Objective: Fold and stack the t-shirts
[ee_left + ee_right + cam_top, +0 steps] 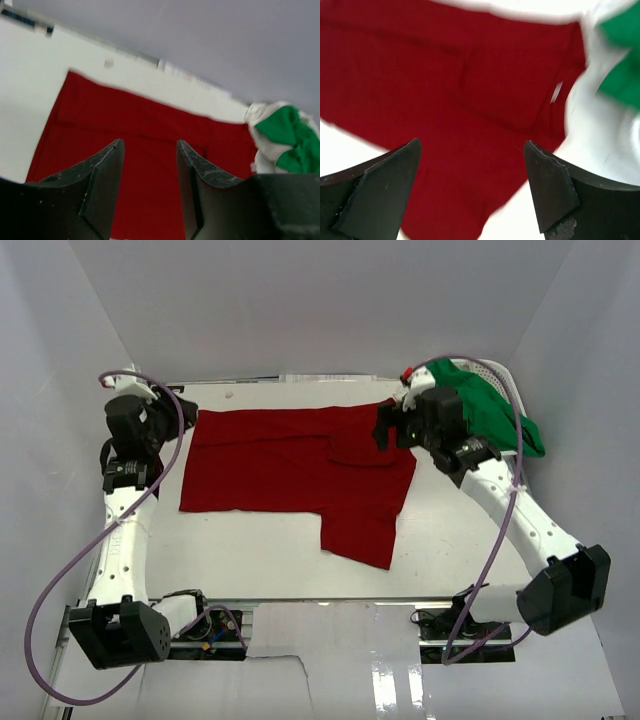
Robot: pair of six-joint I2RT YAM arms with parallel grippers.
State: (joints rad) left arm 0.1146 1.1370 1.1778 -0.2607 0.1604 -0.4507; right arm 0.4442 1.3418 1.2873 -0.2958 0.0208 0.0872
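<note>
Bearing everything, desk: white.
Red t-shirt: spread flat across the desk's far half, between both arms.
Green t-shirt: bunched in the white basket, far right corner.
Right gripper: jaws wide apart, holding nothing, above the red cloth.
Left gripper: jaws partly apart, holding nothing.

white table; plain grey walls

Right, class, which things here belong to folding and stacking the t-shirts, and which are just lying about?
Belongs to the job:
red t-shirt, spread on the table
green t-shirt, bunched up far right

Just lying about:
white basket
purple cables
</note>
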